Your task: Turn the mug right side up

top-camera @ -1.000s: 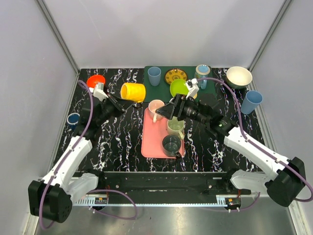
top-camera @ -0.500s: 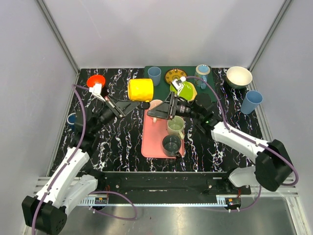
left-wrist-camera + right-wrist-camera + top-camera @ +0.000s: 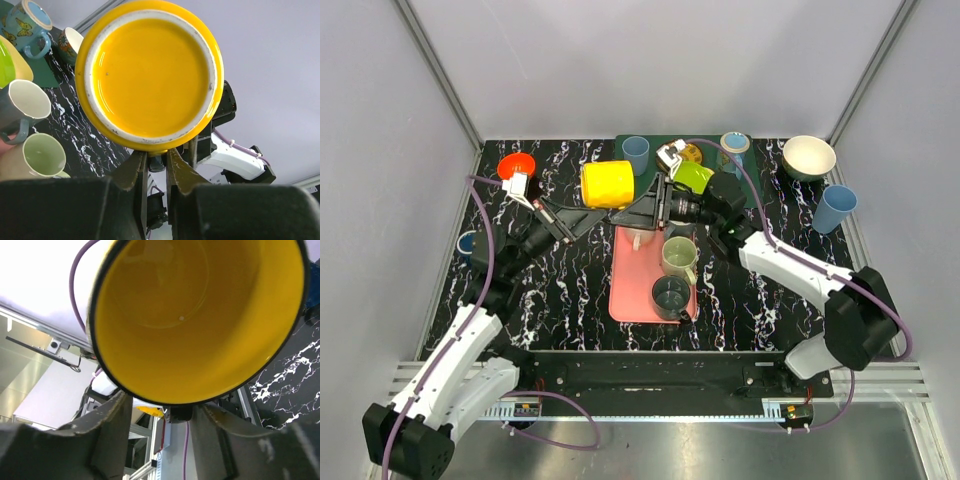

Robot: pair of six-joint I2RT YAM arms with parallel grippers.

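Top external view: my left gripper (image 3: 156,159) is pinched narrow on the yellow mug (image 3: 608,184), holding it on its side in the air beyond the pink tray (image 3: 632,292). My right gripper (image 3: 159,412) faces the mug's mouth, jaws apart under its rim.

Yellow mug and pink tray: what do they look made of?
Yellow mug: likely glazed ceramic. It is glossy with highlights and has a dull, whitish, unglazed-looking ring on its base. Pink tray: probably matte plastic, with flat even colour and no glare.
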